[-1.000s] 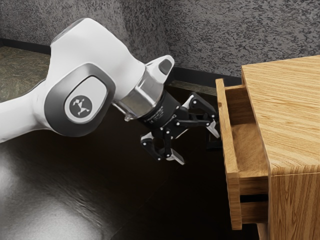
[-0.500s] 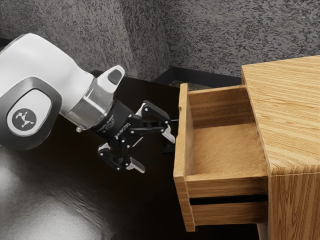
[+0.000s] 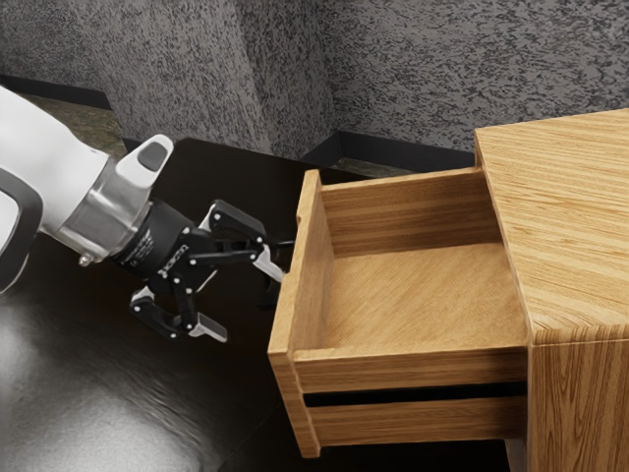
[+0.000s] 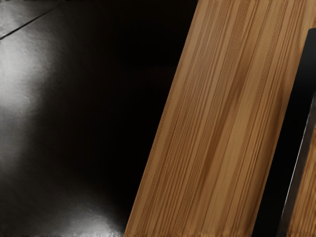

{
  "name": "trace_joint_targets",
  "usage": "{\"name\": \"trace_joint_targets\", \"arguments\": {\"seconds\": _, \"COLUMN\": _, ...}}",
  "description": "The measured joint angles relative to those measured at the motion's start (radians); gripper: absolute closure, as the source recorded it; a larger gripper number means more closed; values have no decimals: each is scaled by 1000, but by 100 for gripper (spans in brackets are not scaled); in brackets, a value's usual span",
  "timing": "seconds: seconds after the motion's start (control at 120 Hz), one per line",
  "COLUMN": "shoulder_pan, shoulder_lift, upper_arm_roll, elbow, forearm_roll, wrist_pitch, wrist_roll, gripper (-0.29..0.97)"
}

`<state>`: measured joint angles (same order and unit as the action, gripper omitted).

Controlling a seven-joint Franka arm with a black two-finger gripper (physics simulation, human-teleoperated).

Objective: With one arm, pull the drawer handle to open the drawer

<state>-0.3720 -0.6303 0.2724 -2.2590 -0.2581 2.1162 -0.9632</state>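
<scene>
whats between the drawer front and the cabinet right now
Only the bare wooden drawer floor, spanning from drawer front to cabinet; the exterior view shows nothing lying in it.

The white robot arm (image 3: 39, 167) reaches in from the exterior view's left, its silver wrist section (image 3: 103, 218) tilted down toward the right, carrying the black two-finger gripper (image 3: 242, 301) with fingers spread wide, one above the other.
</scene>
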Motion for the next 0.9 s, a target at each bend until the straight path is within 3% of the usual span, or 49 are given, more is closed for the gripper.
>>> {"name": "trace_joint_targets", "arguments": {"seconds": 0.383, "shoulder_pan": 12, "shoulder_lift": -57, "upper_arm_roll": 47, "elbow": -43, "forearm_roll": 32, "wrist_pitch": -54, "wrist_roll": 4, "gripper": 0}}
{"name": "trace_joint_targets", "arguments": {"seconds": 0.792, "shoulder_pan": -5, "shoulder_lift": -112, "upper_arm_roll": 64, "elbow": 13, "forearm_roll": 122, "wrist_pitch": -83, "wrist_roll": 7, "gripper": 0}}
{"name": "trace_joint_targets", "arguments": {"seconds": 0.842, "shoulder_pan": -2, "shoulder_lift": -150, "upper_arm_roll": 58, "elbow": 23, "forearm_roll": 150, "wrist_pitch": -103, "wrist_roll": 8, "gripper": 0}}
{"name": "trace_joint_targets", "arguments": {"seconds": 0.9, "shoulder_pan": 1, "shoulder_lift": -205, "upper_arm_roll": -8, "elbow": 169, "forearm_roll": 291, "wrist_pitch": -240, "wrist_roll": 43, "gripper": 0}}
